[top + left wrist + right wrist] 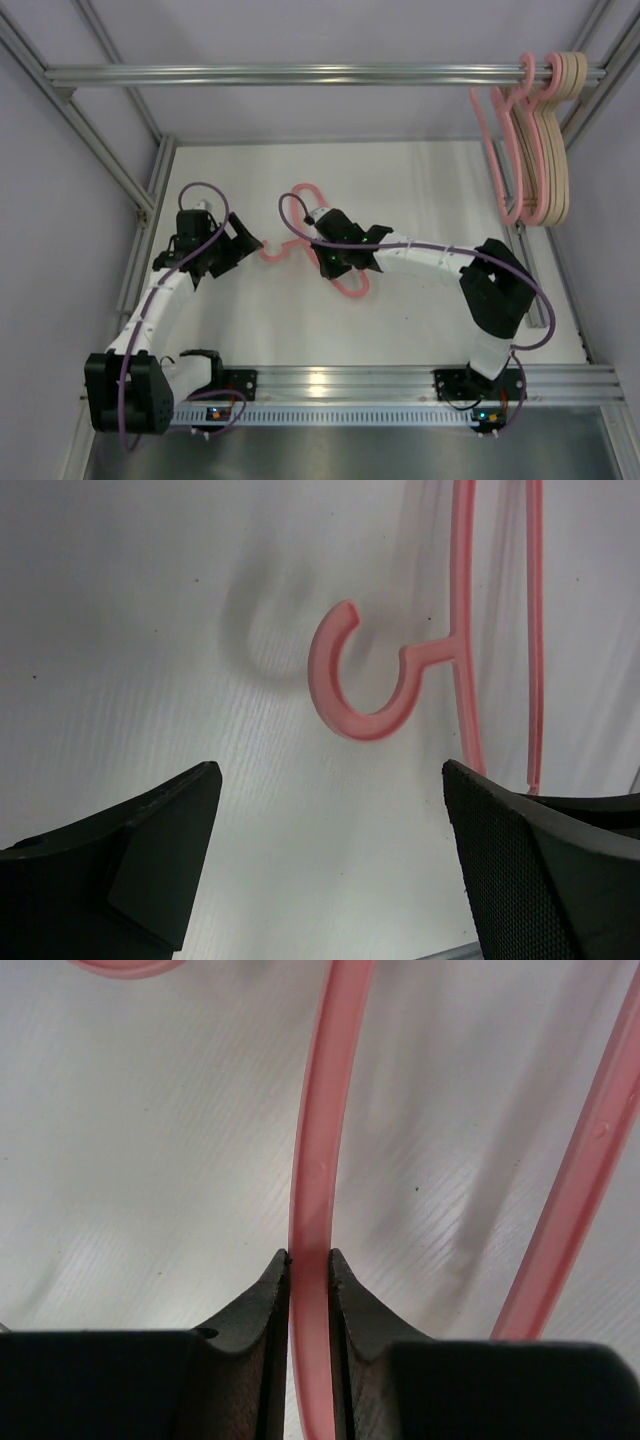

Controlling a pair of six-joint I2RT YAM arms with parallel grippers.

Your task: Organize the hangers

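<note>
My right tool is clamped on one thin bar of the pink hanger. Its wrist view shows the pinch close up but cuts off the hanger's outline on every side. From overhead my arm hides that grip, but the loops and hook of the hanger show at mid surface. It is held off the surface, not lying flat. My left tool stands wide open and empty near the hook, which is clear in its own view and from overhead. Overhead alone shows the other hangers, pink and beige, hung on the rail, far right.
</note>
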